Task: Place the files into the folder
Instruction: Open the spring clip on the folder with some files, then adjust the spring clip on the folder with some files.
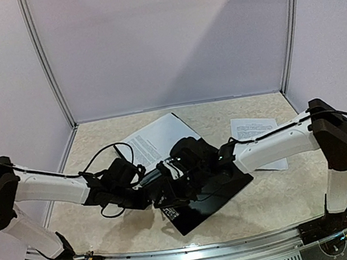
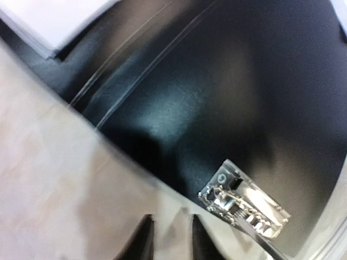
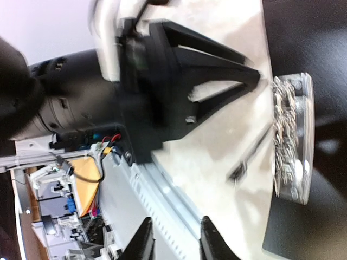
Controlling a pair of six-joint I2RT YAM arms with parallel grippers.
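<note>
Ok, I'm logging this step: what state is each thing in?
folder: open, flat on the table
far printed sheets: loose, outside the clip
right-hand printed sheet: loose on the table, partly under the right arm
metal clip: bare, no paper under it
left gripper: slightly open, empty
right gripper: open, empty

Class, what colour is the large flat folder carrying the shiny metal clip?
Black, slightly glossy. The large flat folder shows best in the left wrist view.
</note>
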